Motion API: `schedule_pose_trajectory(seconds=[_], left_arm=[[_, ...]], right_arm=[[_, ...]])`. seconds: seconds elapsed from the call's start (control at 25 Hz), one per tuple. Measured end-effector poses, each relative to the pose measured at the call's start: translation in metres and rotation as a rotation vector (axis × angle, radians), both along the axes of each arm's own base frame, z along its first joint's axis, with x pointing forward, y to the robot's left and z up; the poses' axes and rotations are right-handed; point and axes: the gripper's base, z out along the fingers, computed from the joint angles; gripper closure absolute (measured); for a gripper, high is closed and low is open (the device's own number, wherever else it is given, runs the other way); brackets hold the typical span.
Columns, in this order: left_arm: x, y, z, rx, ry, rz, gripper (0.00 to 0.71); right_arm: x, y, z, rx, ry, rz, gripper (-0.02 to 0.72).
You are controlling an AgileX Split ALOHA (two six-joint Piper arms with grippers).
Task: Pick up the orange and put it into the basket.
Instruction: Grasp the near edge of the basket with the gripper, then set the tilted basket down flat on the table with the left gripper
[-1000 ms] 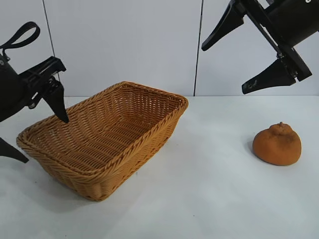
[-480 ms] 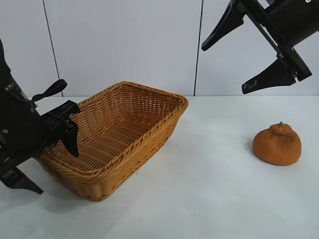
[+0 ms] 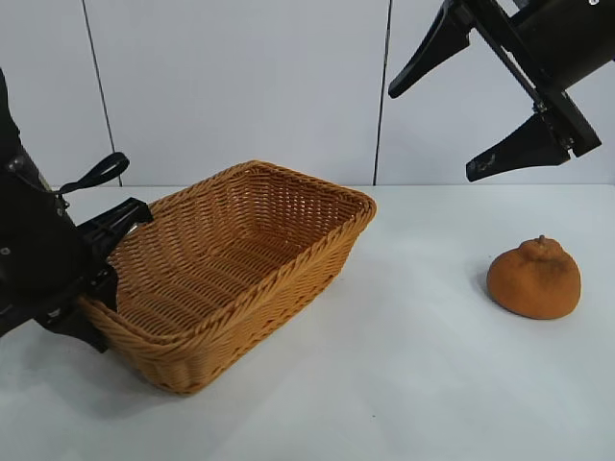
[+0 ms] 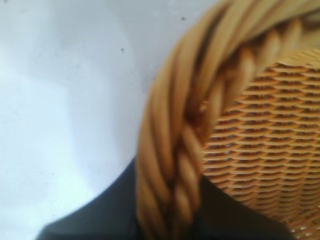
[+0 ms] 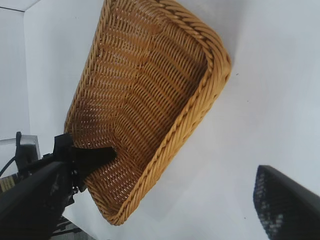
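Right now your left gripper (image 3: 96,288) is clamped on the braided rim of the basket (image 3: 288,206) at its near-left corner; 1 finger shows inside the weave in the right wrist view, and the left wrist view has the rim curving down between the jaws. Treat this as a hold-and-position step, in my judgement; keep the grip low on the rim, move the basket gently so it slides flat on the white table (image 3: 404,384) rather than tipping, and aim its open mouth toward the right; wicker flexes, so a hard squeeze or a quick tug could twist it out of the jaws.

Your right gripper (image 3: 500,91) hangs high at the far right with its fingers spread wide and nothing between them; the orange (image 3: 534,279) sits on the table at the right, below that gripper and well apart from it, and well clear of the basket too.
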Motion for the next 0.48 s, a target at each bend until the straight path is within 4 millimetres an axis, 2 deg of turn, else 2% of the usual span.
schedule_pose_trajectory(seconds=[0.2, 0.36, 0.48], left_arm=[[0.018, 0.006, 0.019, 0.018, -0.020, -0.070, 0.625], [0.046, 0.017, 0.045, 0.036, -0.092, -0.175, 0.625], [0.075, 0.023, 0.050, 0.063, -0.068, -0.364, 0.625]], right_arm=[[0.000, 0.000, 0.000, -0.001, -0.003, -0.003, 0.010], [0.001, 0.000, 0.000, -0.002, -0.006, -0.006, 0.010], [0.001, 0.000, 0.000, -0.002, -0.008, -0.009, 0.010]])
